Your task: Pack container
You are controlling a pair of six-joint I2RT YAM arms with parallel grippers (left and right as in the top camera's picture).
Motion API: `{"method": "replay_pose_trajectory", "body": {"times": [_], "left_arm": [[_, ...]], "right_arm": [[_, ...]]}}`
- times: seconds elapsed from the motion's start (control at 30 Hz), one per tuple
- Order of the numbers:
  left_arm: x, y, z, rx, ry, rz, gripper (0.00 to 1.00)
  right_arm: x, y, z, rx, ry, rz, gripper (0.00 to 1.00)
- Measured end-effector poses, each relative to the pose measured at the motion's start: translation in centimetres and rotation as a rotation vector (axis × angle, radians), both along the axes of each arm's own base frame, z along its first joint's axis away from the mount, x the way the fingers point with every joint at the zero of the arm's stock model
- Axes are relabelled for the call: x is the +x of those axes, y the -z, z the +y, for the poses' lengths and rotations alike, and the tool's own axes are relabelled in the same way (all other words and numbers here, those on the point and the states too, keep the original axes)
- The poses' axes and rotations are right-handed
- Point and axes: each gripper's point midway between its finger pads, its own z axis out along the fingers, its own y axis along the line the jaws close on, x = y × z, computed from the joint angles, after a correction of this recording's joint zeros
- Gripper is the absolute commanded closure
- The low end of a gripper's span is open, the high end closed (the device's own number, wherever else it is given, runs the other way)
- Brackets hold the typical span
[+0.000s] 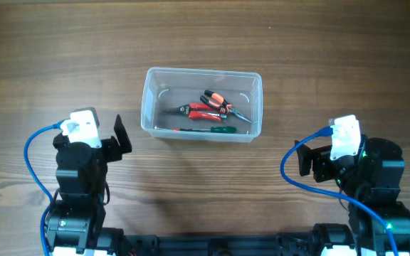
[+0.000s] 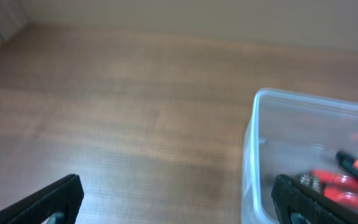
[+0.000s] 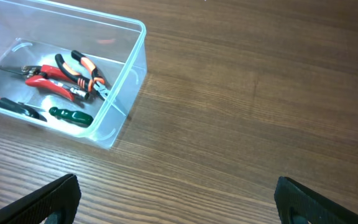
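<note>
The clear plastic container (image 1: 150,99) stands on the wooden table at centre. Inside lie red-handled pliers (image 1: 199,111), orange-and-black pliers (image 1: 216,99) and a green-handled screwdriver (image 1: 218,130). It also shows in the left wrist view (image 2: 253,143) at the right and in the right wrist view (image 3: 126,74) at the upper left, with the red pliers (image 3: 51,81), orange pliers (image 3: 82,67) and green screwdriver handle (image 3: 71,116) inside. My left gripper (image 1: 122,139) is open and empty, left of and below the container; its jaws (image 2: 179,202) frame bare table. My right gripper (image 1: 303,158) is open and empty at the lower right (image 3: 178,199).
The wooden table (image 1: 205,35) runs all round the container. Blue cables (image 1: 34,156) loop beside both arm bases at the front edge.
</note>
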Motion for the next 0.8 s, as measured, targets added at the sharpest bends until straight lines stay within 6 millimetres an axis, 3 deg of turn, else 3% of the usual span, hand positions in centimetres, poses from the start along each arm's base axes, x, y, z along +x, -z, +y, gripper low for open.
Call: {"method": "replay_pose_trajectory", "body": {"times": [0.27,0.53,0.63,0.8], "left_arm": [[-1.8,3.3,0.1,0.009,-0.002,0.155,0.00],[-2.7,4.5,0.2,0.014,-0.002,0.218,0.00],[-2.8,4.6,0.2,0.014,-0.002,0.220,0.00],[-2.8,4.6,0.2,0.014,-0.002,0.222,0.00]], "right_arm": [[0.0,0.0,0.0,0.005,0.004,0.000,0.00],[-0.1,-0.4,0.0,0.004,0.004,-0.019,0.00],[-1.2,-2.3,0.0,0.001,0.004,-0.113,0.00],[-5.2,-6.0,0.5,0.004,-0.014,-0.335,0.00]]}}
